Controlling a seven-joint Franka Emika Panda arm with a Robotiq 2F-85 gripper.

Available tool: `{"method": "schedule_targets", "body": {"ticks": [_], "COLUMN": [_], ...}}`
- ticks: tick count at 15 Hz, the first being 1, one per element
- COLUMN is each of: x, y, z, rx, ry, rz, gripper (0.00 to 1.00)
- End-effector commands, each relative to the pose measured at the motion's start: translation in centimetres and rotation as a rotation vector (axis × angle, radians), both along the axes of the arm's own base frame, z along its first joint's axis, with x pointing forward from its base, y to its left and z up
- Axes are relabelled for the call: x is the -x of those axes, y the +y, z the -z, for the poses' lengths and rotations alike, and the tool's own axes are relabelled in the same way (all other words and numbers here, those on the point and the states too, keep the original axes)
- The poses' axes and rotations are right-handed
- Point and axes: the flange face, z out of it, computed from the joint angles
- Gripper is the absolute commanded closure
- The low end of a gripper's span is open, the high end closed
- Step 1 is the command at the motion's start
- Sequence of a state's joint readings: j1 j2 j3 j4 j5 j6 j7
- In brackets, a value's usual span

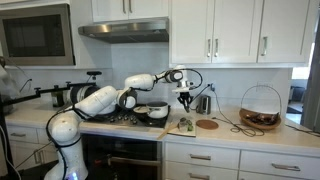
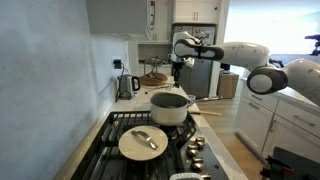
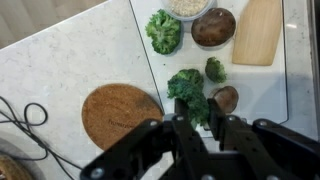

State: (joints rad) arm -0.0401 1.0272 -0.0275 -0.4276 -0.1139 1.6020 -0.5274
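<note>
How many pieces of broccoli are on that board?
3. The top floret lies beside the bowl. The small floret sits mid-way down the board. The near floret is at the end effector tips. More may be hidden beneath it.

Bowl (image 3: 186, 6) cut off at top edge; hand (image 3: 203, 122) hides lower part of broccoli (image 3: 187, 88).

The arm (image 1: 110, 98) rises from its base, folds at the elbow and stretches its forearm out level, as both exterior views show. The wrist (image 1: 178, 76) turns straight down, so the gripper (image 1: 184, 98) hangs upright, tips pointing down. In the wrist view its dark fingers (image 3: 183, 130) stand close together, jaws drawn in to a narrow gap
</note>
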Motion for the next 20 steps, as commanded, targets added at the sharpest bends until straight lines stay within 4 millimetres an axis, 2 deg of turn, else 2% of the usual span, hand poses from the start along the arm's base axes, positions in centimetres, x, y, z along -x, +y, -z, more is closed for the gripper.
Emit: {"method": "schedule_targets", "body": {"ticks": [1, 7, 9, 10, 11, 15, 18, 19, 20], "x": [0.8, 1.8, 2.2, 2.4, 1.8, 2.1, 2.1, 2.1, 2.0], "y": [0.1, -0.8, -2.1, -3.4, -1.7, -3.9, -3.7, -3.6, -2.7], "z": [-3.3, -8.1, -9.6, -9.8, -8.6, -9.2, -9.2, -9.2, -9.4], "rx": [0.03, 0.019, 0.011, 0.003, 0.008, 0.008, 0.005, 0.005, 0.018], "ry": [-0.025, -0.103, -0.138, -0.146, -0.133, -0.146, -0.146, -0.146, -0.147], "rz": [0.0, -0.001, 0.005, 0.02, 0.022, 0.047, 0.044, 0.043, 0.025], "gripper": [0.93, 0.93, 0.93, 0.93, 0.74, 0.74, 0.74, 0.93, 0.93]}}
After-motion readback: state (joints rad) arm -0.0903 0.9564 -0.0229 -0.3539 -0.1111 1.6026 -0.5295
